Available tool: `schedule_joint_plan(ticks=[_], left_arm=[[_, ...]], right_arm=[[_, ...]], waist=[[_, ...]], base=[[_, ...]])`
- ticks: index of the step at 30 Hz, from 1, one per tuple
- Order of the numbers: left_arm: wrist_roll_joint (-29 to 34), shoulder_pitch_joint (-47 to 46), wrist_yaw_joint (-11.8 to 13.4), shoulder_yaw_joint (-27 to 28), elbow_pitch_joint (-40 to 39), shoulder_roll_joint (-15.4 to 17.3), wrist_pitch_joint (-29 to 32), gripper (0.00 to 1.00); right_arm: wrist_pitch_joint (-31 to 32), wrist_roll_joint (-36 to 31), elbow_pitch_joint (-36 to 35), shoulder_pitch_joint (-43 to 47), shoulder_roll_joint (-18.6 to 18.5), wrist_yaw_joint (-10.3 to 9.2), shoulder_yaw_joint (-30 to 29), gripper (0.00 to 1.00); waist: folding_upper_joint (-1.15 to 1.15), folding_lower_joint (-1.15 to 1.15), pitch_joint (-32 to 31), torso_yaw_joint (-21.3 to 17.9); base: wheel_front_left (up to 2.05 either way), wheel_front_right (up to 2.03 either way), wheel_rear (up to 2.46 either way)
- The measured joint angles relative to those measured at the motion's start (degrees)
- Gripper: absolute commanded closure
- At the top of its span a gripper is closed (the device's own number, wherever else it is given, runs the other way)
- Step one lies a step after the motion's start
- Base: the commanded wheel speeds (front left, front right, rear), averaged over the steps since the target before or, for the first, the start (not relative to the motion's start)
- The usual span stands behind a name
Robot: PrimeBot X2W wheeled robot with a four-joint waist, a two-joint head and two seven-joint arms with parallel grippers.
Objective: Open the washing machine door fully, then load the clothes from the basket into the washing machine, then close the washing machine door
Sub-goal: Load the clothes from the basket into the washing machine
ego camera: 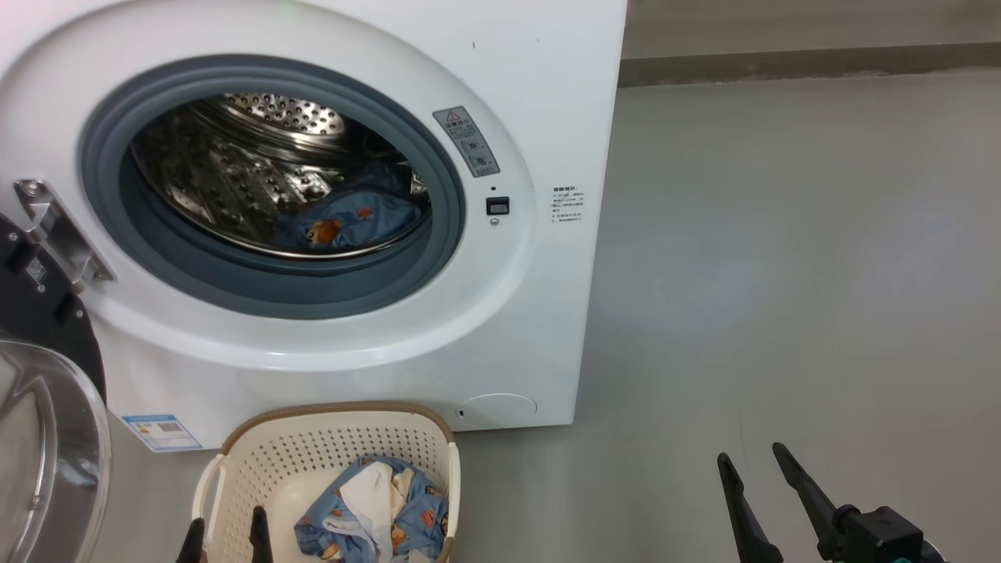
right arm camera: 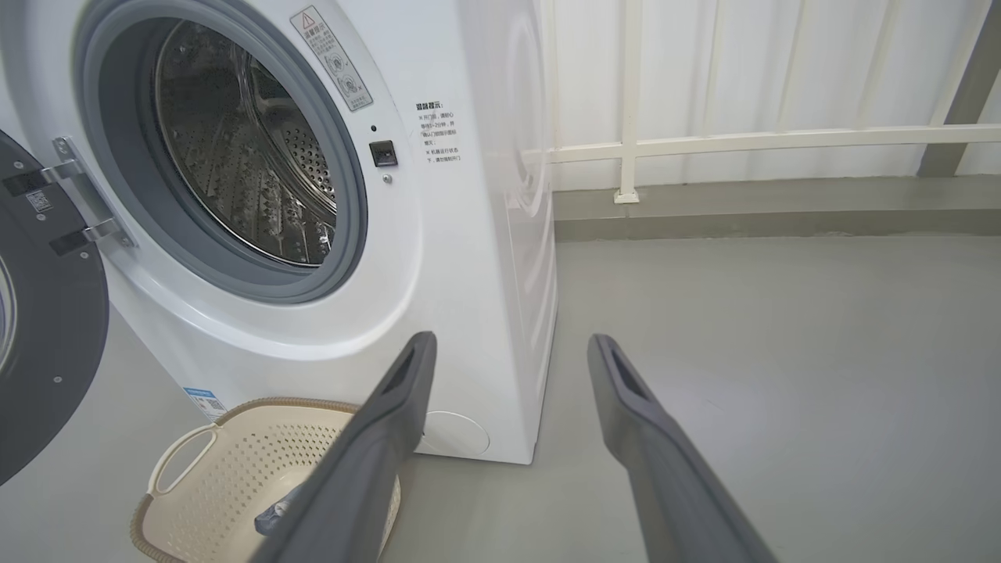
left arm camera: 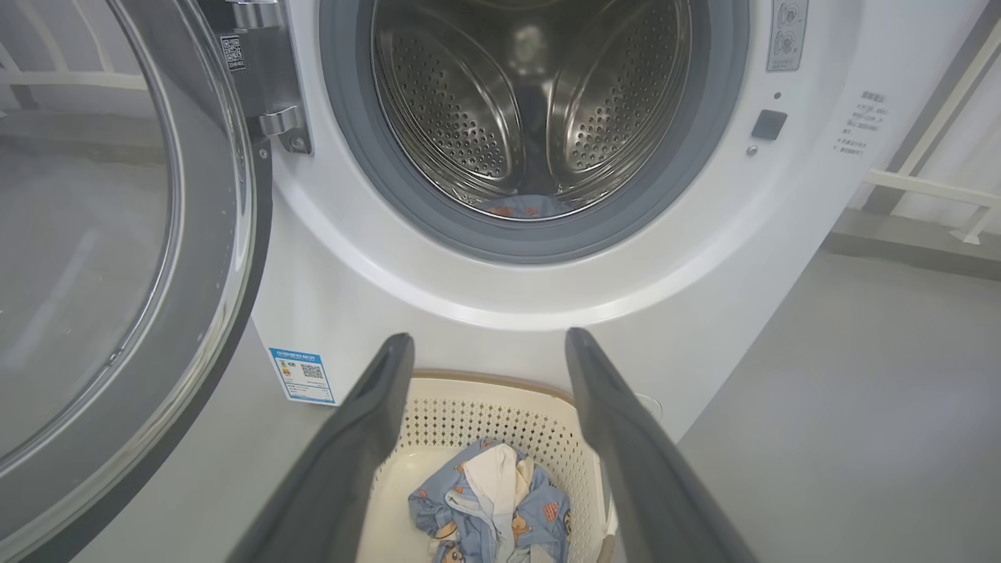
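Listing from nearest outward, we record first our left gripper (left arm camera: pixel 489 338), fingers spread wide and holding nothing, poised just above the basket (ego camera: pixel 313 453). We judge it placed so for a descent onto the laundry. Our right gripper (ego camera: pixel 751 453), likewise spread and empty, hangs over bare grey floor (ego camera: pixel 782 274) well to the right of the machine, apparently parked out of the loading path.

Next, the basket: cream, perforated, brown-rimmed, standing on the floor at the foot of the washing machine (ego camera: pixel 532 328), directly below the opening. In it lies a small bundle of the clothes (ego camera: pixel 367 508), light blue with orange figures and white cloth on top, towards the basket's right side.

At our left, the washing machine door (ego camera: pixel 47 438) stands swung wide on its steel hinge (ego camera: pixel 55 227), glass bowl facing us. We take the opening step as done. It stands close on the left of the basket, and we judge it the chief thing to mind when the left arm lifts.

Beyond, the grey-blue gasket (ego camera: pixel 258 289) rings the steel drum (ego camera: pixel 235 172), where a blue printed garment (ego camera: pixel 352 215) already rests at the bottom right. Loading is partway, by our reckoning: one bundle to go, then the door.

Also noted:
- a blue label (ego camera: pixel 163 432) and round flap (ego camera: pixel 496 408) low on the front
- a warning sticker (ego camera: pixel 467 141) and latch socket (ego camera: pixel 497 206) right of the opening
- farthest, a white railing (right arm camera: pixel 743 141) along the wall
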Motion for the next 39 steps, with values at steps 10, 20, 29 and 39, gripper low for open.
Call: schedule_joint_plan(ticks=[10,20,29,39], left_arm=[[-5.31,-4.19,-0.1,-0.77,6.77,0.01,0.75,0.0],[-10.74,-19.87,-3.94,0.22,18.63,1.66,7.82,0.0],[-14.24,-33.05,-7.14,1.51,32.78,4.63,12.35,0.0],[-15.14,-45.31,-8.91,0.91,47.71,5.94,13.55,0.0]], right_arm=[[0.0,0.01,-0.83,-1.0,0.01,0.0,-0.33,0.0],[0.0,0.8,-1.56,-7.94,0.01,0.0,0.62,0.0],[0.0,1.36,-2.02,-13.75,-0.04,0.0,1.29,0.0],[-0.01,1.25,-2.74,-18.36,-0.07,0.0,1.26,0.0]], waist=[[0.0,0.0,5.48,-1.53],[0.0,0.0,14.02,-3.75],[0.0,0.0,23.69,-6.62],[0.01,0.0,33.2,-9.23]], base=[[0.0,0.0,0.0],[0.0,0.0,0.0],[0.0,0.0,0.0],[0.0,0.0,0.0]])
